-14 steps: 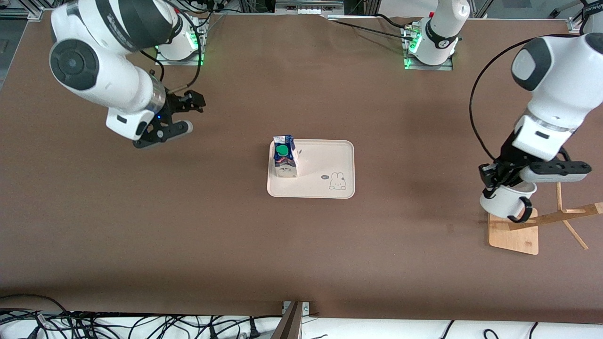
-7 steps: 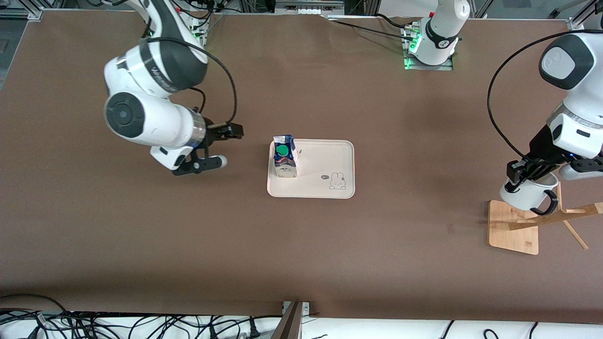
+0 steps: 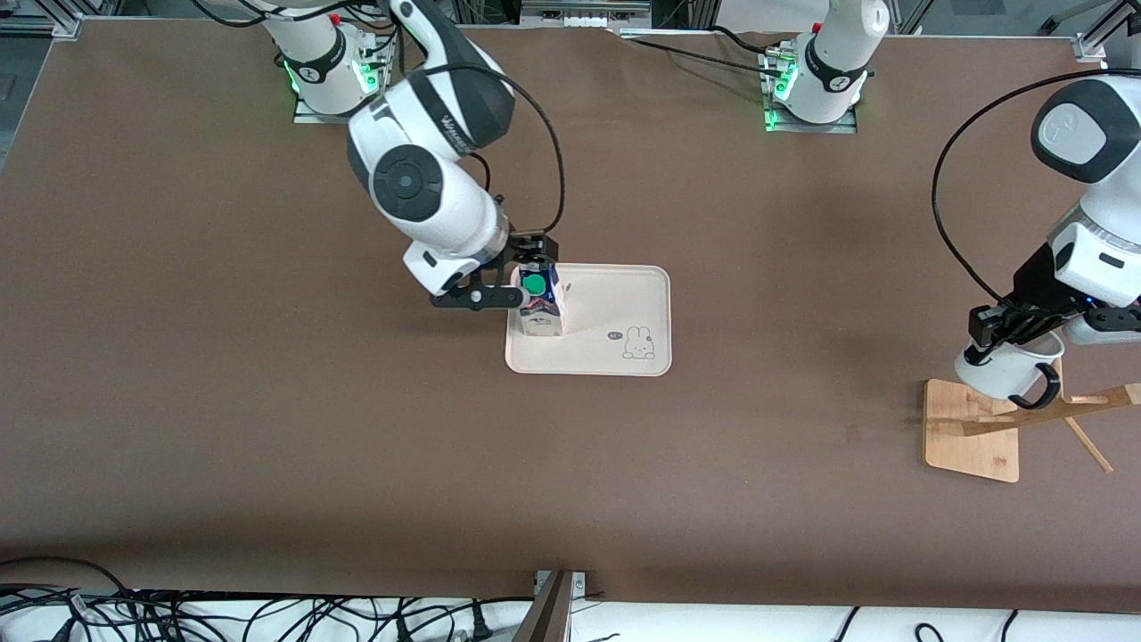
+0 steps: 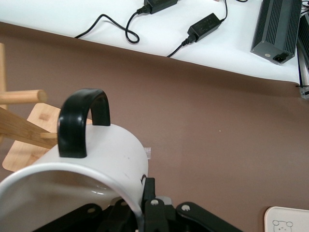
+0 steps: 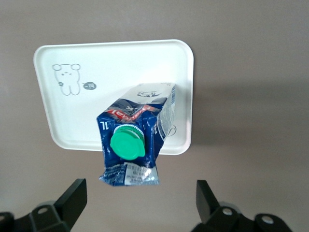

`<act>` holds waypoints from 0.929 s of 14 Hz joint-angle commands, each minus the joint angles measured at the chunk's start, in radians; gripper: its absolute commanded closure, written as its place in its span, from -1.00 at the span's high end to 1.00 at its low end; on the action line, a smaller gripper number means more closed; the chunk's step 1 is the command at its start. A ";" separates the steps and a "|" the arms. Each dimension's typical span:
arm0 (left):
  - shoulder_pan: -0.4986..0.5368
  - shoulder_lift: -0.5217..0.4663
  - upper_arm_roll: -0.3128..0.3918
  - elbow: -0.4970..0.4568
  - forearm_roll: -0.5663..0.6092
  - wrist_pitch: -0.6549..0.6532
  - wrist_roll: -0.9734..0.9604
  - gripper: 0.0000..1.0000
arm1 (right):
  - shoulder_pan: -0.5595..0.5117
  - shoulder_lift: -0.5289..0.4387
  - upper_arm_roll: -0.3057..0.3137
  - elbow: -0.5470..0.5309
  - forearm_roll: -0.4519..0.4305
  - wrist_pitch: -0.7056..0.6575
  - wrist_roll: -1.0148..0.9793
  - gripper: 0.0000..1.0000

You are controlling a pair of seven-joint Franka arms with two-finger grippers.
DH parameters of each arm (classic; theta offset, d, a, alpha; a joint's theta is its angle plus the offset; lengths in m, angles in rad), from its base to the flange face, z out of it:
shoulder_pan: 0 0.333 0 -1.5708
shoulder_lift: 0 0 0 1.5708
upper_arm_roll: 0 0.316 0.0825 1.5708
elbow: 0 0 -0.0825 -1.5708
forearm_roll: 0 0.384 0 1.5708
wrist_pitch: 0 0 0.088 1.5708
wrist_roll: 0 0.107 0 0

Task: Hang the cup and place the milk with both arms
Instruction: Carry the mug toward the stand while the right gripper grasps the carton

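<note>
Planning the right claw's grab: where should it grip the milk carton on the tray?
Grip the blue-and-white gable-top milk carton across its flat side walls below the green cap, coming from above. It stands upright at the cream tray's edge, and the open right claw is over it.

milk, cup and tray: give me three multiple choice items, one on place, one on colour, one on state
1. Where does the milk stand?
A. on the tray, at its end toward the right arm
B. on the bare table
C. on the wooden rack

2. What colour is the milk's cap?
A. red
B. green
C. black

3. How is the cup right now?
A. hanging free on a peg
B. lying on the tray
C. held by the left gripper over the rack

Key: 1 A, the carton's base sits inside the tray rim. 2 B, the right wrist view shows a round green cap. 3 C, the jaws clamp the cup's rim above the wooden base. The right gripper is open, not yet around the carton.
</note>
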 commanded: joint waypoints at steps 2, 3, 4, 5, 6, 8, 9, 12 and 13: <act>0.023 0.010 -0.004 0.014 -0.041 -0.003 0.088 -1.00 | 0.029 0.040 -0.008 0.023 -0.070 0.078 0.072 1.00; 0.023 0.012 0.011 0.014 -0.044 -0.003 0.114 -1.00 | 0.037 0.056 -0.008 0.021 -0.073 0.118 0.083 1.00; 0.023 0.016 0.014 0.017 -0.064 -0.003 0.130 -1.00 | 0.041 0.067 -0.008 0.021 -0.076 0.135 0.089 1.00; 0.023 0.026 0.016 0.025 -0.099 -0.003 0.148 -1.00 | 0.043 0.077 -0.008 0.018 -0.088 0.150 0.087 1.00; 0.023 0.036 0.016 0.028 -0.133 -0.003 0.154 -1.00 | 0.052 0.080 -0.008 0.012 -0.105 0.163 0.087 1.00; 0.023 0.043 0.020 0.028 -0.177 -0.005 0.159 -1.00 | 0.061 0.090 -0.010 0.007 -0.151 0.175 0.087 0.84; 0.023 0.047 0.026 0.030 -0.178 -0.006 0.161 -1.00 | 0.061 0.091 -0.010 0.007 -0.176 0.177 0.089 0.65; 0.023 0.055 0.035 0.062 -0.176 -0.008 0.202 -1.00 | 0.072 0.097 -0.010 0.006 -0.187 0.177 0.087 -0.02; 0.023 0.058 0.035 0.079 -0.176 -0.022 0.210 -1.00 | 0.074 0.099 -0.010 0.007 -0.187 0.177 0.086 -0.08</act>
